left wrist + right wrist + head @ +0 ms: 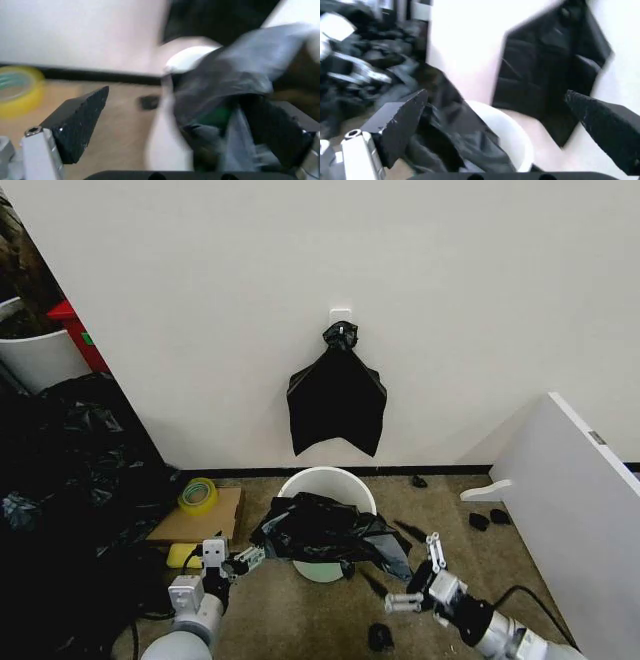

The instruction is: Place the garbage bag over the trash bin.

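The garbage bag (328,532) lies crumpled over the front rim of the trash bin (325,480), which stands on the floor (300,610) against the wall's foot. The left gripper (238,561), fingers spread, sits at the bag's left edge. The right gripper (420,578), fingers also spread and empty, hangs near the bag's right corner. The trash bin with the bag over it lies between the arms.

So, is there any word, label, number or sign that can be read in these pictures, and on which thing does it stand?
None can be read.
The garbage bag, the trash bin and the tape roll show no print.
The small grey tag on the white panel is too small to read.
The green spot on the red thing shows no letters.
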### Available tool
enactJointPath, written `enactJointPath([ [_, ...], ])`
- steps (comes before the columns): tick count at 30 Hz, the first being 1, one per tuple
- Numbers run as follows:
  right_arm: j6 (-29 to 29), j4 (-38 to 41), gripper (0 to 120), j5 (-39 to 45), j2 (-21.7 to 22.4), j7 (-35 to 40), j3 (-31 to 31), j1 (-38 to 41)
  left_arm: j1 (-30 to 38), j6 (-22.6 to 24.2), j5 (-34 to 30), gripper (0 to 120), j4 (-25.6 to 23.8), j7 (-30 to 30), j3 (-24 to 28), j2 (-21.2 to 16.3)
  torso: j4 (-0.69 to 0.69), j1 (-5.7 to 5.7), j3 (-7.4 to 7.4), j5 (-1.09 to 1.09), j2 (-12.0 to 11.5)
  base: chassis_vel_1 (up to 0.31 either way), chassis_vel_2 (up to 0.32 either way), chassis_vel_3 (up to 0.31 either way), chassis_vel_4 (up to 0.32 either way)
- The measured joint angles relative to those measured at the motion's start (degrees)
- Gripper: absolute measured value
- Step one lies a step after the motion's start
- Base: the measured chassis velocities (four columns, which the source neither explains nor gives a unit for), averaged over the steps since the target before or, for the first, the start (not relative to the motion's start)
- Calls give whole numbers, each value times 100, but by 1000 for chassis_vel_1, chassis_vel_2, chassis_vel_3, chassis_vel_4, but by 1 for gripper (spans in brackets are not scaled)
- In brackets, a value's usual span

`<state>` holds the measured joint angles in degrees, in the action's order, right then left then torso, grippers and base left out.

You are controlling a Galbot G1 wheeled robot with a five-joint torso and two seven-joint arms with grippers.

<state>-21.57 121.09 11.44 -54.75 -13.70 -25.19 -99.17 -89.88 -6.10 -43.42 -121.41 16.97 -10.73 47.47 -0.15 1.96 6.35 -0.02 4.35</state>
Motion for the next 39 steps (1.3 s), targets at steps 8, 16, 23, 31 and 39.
enactJointPath([
  [8, 684, 351, 100, 596, -30, 549, 163, 70, -284, -988, -270, 100, 331, -1720, -555, -270, 0, 0, 0, -3, 0, 0, 0, 0, 0],
  [16, 1120, 395, 100, 850, -112, 907, 257, 232, -707, -1502, 443, 100, 571, -2544, -1160, -535, 1, 0, 0, -2, 0, 0, 0, 0, 0],
  [23, 1186, 493, 100, 682, -100, 897, 257, 215, -736, -1895, 1131, 100, 849, -3007, -1421, -700, -1, 0, 0, -4, 0, 0, 0, 0, 0],
  [31, 1945, 624, 100, 1239, 56, 1065, 257, 613, -979, -2177, 1592, 100, 771, -2624, -1825, -457, 0, 0, 0, -3, 0, 0, 0, 0, 0],
  [39, 3460, 918, 100, 2271, 328, 1417, -89, 1018, -1038, -2165, 1670, 100, 510, -1951, -1683, -175, -10, 0, 0, -5, 0, 0, 0, 0, 0],
])
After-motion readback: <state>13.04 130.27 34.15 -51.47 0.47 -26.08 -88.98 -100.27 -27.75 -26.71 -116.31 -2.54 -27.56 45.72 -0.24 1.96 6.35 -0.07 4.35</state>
